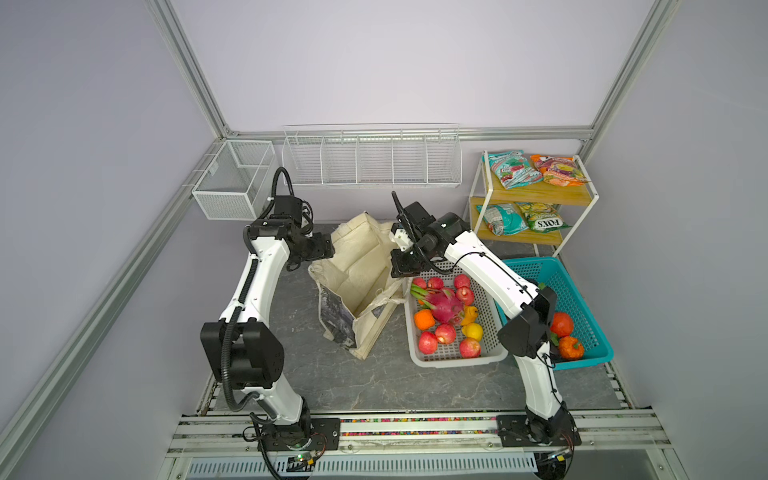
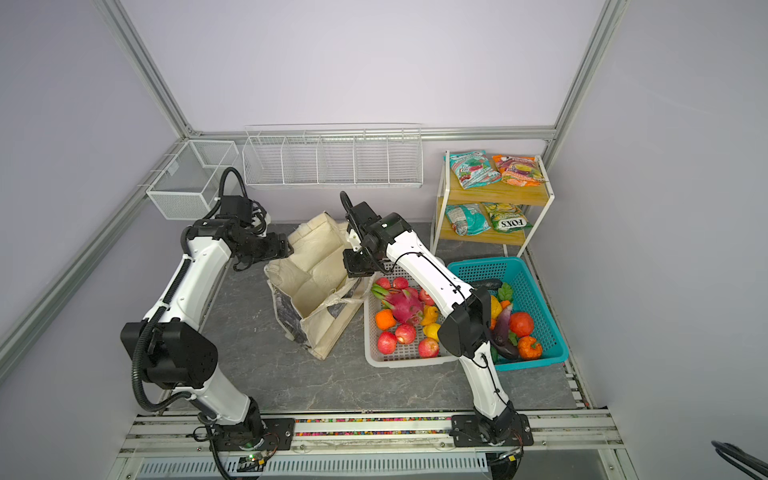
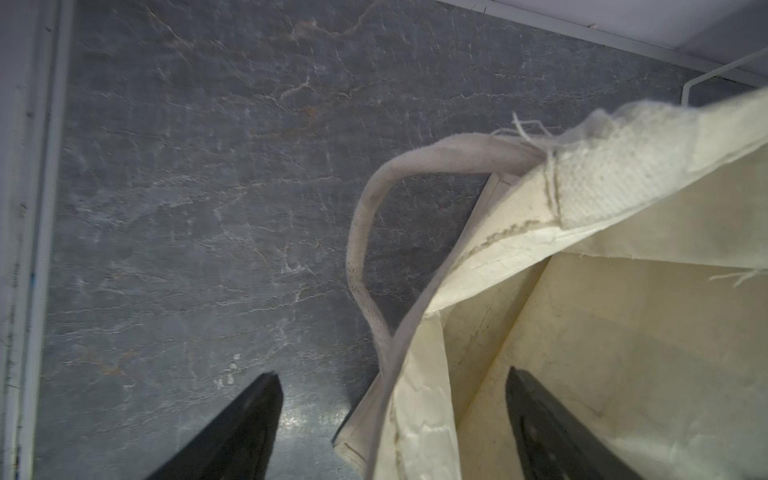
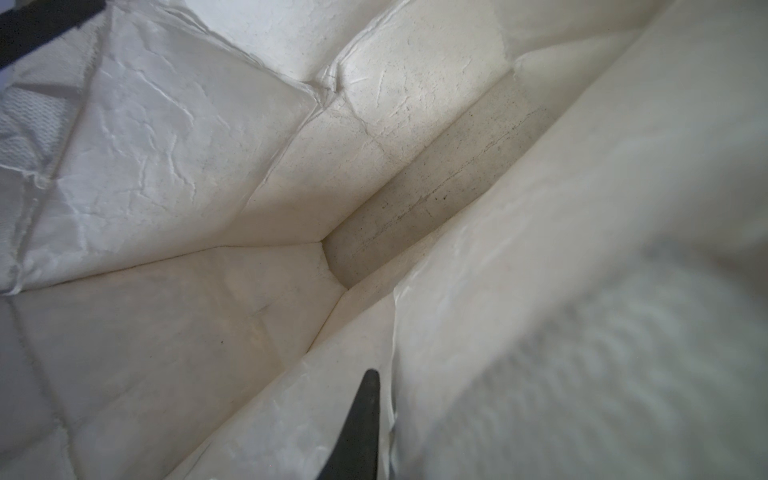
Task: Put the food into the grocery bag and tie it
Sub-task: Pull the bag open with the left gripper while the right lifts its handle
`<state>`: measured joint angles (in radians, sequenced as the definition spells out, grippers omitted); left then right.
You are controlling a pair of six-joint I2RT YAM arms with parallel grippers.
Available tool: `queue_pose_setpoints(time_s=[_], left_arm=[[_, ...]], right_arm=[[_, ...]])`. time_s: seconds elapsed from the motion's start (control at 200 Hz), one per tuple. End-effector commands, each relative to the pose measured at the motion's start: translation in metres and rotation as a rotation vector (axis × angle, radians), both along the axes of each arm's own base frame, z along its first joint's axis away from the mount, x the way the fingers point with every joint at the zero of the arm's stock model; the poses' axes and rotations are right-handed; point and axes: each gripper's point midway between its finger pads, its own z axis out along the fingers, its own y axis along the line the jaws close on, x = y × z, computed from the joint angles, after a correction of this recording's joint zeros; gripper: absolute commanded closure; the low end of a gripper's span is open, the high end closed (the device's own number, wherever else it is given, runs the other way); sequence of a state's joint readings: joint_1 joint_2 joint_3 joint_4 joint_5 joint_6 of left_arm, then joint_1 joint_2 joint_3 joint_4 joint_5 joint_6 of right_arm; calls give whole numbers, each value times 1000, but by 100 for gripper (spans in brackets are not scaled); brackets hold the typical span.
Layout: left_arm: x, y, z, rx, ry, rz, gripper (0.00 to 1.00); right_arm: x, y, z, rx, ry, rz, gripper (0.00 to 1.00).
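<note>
The cream grocery bag [image 1: 365, 266] [image 2: 320, 270] stands open mid-table, with nothing showing inside it [image 4: 249, 166]. My left gripper [image 3: 392, 374] is open and straddles the bag's left rim [image 3: 415, 332], one finger outside over the table and one inside. A handle [image 3: 361, 232] loops beside it. My right gripper [image 4: 386, 374] is shut on the bag's right wall, with one finger showing inside and the other hidden behind the cloth. The food lies in baskets to the right, including a pink dragon fruit [image 1: 444, 305] [image 2: 403, 305]. Teal snack packets [image 1: 513, 168] lie on the shelf.
A white perforated basket [image 1: 453, 361] of fruit stands right beside the bag, and a teal basket [image 1: 590, 307] with more produce is further right. A wooden two-tier shelf [image 1: 536, 195] stands at the back right. Wire baskets [image 1: 372, 156] hang on the back wall.
</note>
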<state>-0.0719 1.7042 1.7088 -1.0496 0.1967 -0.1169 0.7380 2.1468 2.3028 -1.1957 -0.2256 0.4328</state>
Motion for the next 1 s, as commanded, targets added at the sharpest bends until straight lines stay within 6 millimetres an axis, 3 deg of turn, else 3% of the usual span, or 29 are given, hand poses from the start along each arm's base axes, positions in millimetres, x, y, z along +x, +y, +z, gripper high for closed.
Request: queue_pose_setpoints(time_s=[0.0,0.095,0.155,0.22,0.275,0.325,0.555,0.72,0.835,0.995], left_arm=[[-6,-13,-2,-60,37,-61,23],[-9,-19,-5,-103,60,-77,29],[-10,-25,0,-162,54,-82,39],[-15,-27,9,-223,38,-78,61],[-21,-22,15,-238,26,-55,86],[-31,-19,19,-229,16,-41,100],[-95,5,44,-189,-75,110,100],[-141,22,62,-184,-212,239,100],[-162,29,55,-166,-209,281,100],[-170,22,37,-211,-170,274,100]], right_arm=[[-1,-4,14,28,-28,6,86],[0,-5,12,26,-26,-3,86],[1,-5,13,28,-27,-11,86],[2,-5,15,34,-29,-18,86],[2,-4,20,45,-36,-26,86],[2,-3,26,60,-47,-34,86],[-9,8,59,120,-98,-37,85],[-14,5,65,88,-122,-45,85],[-20,5,56,50,-107,-33,81],[-29,11,48,3,-101,-16,80]])
